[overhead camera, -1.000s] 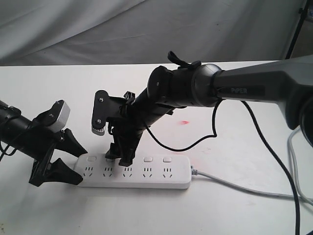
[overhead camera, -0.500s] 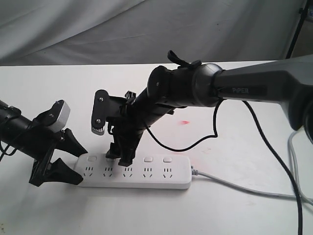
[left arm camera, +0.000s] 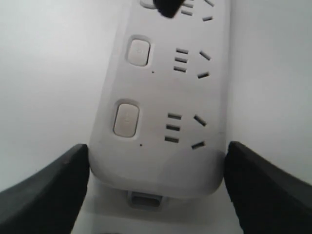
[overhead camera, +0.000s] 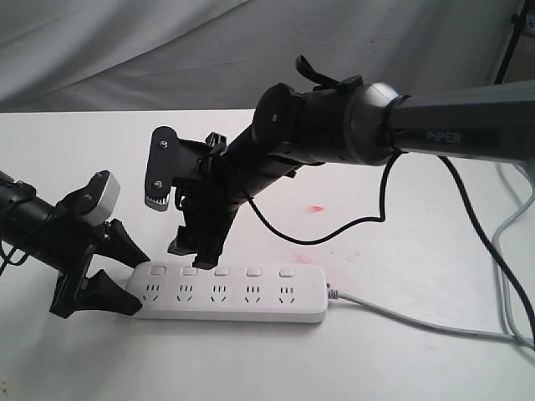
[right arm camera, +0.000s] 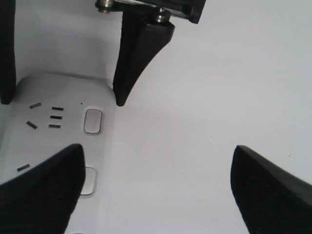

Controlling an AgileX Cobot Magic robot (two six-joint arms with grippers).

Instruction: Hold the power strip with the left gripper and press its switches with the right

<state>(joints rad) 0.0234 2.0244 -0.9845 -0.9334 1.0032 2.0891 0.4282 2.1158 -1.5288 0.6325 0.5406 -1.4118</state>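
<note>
Exterior view: white counter, grey cloth backdrop behind. Power strip lies flat on the counter, grey cable trailing right. Left hand clamps its left end, one finger on each long side. Right hand, spread wide, hovers above the switches, clear of them.

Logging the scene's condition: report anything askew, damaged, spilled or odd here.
One thing: a small pink-red smear on the white table beyond the power strip, like a stain or spill. The strip lies flat and looks undamaged.

Ext wide; wrist cams near strip
</note>
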